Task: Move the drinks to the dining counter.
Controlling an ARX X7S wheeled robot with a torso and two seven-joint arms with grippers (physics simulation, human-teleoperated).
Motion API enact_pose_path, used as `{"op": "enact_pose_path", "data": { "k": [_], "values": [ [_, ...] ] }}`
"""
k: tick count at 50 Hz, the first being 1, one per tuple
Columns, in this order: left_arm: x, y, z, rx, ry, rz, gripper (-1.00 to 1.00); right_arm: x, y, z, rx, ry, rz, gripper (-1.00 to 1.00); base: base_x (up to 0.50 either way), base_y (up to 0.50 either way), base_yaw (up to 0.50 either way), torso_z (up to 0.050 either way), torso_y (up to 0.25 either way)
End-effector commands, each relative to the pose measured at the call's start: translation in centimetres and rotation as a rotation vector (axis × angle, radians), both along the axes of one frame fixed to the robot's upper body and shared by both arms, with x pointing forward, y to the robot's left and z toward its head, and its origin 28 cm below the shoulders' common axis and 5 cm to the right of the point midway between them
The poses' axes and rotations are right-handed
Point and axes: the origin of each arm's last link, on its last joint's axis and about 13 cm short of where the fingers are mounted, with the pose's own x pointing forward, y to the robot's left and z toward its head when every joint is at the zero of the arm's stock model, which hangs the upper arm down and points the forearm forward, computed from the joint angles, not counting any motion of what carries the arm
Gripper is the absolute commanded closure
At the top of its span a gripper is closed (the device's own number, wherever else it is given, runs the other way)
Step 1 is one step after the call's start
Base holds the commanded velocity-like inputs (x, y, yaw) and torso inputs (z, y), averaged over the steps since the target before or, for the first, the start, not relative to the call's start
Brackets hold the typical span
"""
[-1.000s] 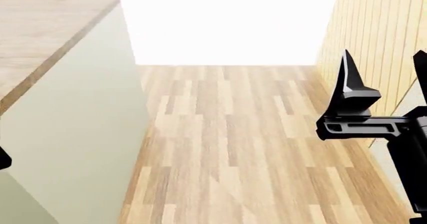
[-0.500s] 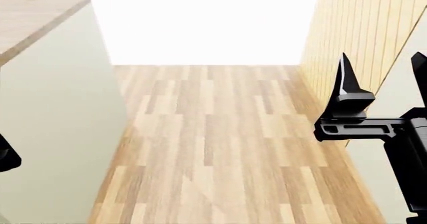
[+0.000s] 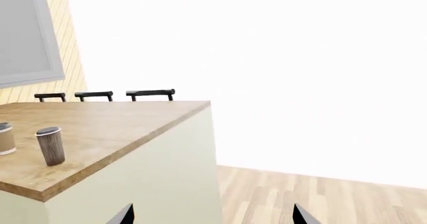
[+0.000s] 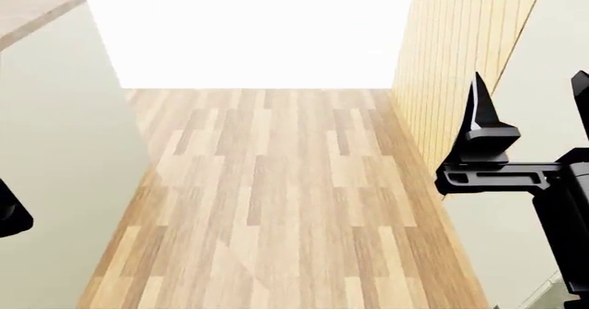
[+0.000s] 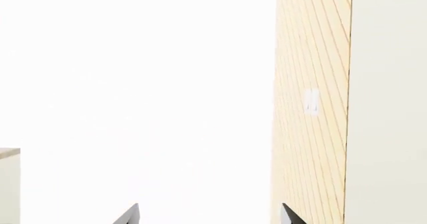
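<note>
The big island table (image 3: pixel 107 129), with its light plank top and plain pale green sides, lies off my left side: in my head view only its corner and tall flank show at the left edge, with open plank floor (image 4: pixel 267 185) running ahead of me and a slatted wood wall (image 4: pixel 451 61) on my right. That table fits the dining counter of the task, as I judge it, and two of the drinks already stand upright on it in my left wrist view: the ribbed grey-brown cup (image 3: pixel 51 145) near the table's near edge, and just beside it, cut by the frame, the tan paper cup (image 3: pixel 5 139). Three black chair backs (image 3: pixel 107 95) line the far side. I see no wine bottle in any view, so I take it as the drink left to fetch, and I cannot tell which way it lies. My left hand (image 3: pixel 210 215) is the nearer one to the table; only its two fingertips show, set well apart with nothing between them. My right hand (image 4: pixel 526 105) faces the wall side, its fingers likewise spread and empty.
</note>
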Motion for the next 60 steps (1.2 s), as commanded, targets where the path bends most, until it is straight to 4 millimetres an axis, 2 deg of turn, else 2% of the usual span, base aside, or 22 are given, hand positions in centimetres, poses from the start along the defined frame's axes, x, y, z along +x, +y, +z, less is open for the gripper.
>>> {"op": "enact_pose_path", "data": {
  "k": [1,60],
  "values": [
    [0.05,0.0,-0.14,-0.001,0.003,0.001,-1.0,0.04,-0.01,-0.12,0.007,0.008,0.0,-1.0,-0.06,-0.5,0.0,0.0,0.0],
    [0.27,0.07,-0.41,0.0,0.012,0.003,-1.0,0.25,0.09,-0.22,-0.001,0.017,0.004,-1.0,-0.06,-0.5,0.0,0.0,0.0]
  ]
}}
